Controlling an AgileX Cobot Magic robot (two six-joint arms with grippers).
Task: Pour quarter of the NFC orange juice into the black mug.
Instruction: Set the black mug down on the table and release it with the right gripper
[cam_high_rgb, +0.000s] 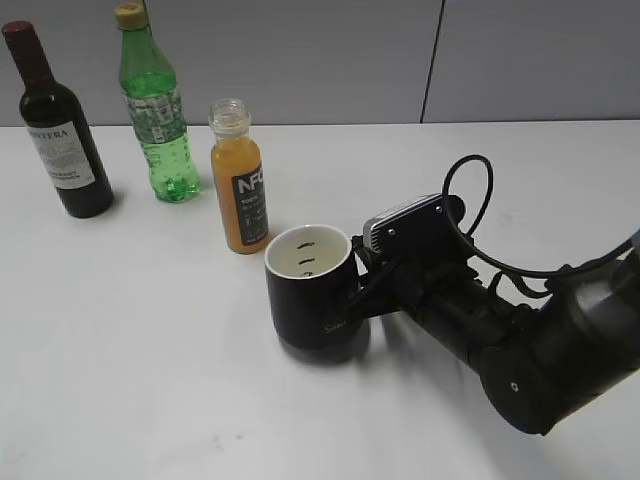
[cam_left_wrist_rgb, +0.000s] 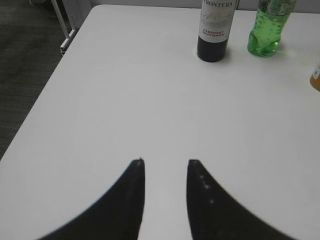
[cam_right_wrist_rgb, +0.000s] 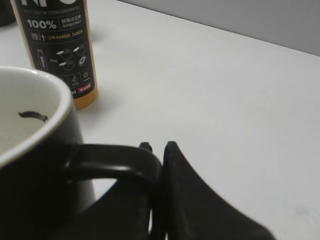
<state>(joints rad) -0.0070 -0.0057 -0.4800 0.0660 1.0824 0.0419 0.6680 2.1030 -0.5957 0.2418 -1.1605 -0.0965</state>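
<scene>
Right jaws (cam_right_wrist_rgb: 159, 148) clamped on the mug's (cam_high_rgb: 310, 295) handle (cam_right_wrist_rgb: 117, 162); left jaws (cam_left_wrist_rgb: 165, 162) apart, empty. Juice (cam_high_rgb: 240, 180) just beyond the mug — steady the mug upright before pouring.

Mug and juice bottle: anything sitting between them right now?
Nothing. In the exterior view only a short strip of bare table separates the mug from the juice bottle; the right wrist view shows the same gap.
</scene>
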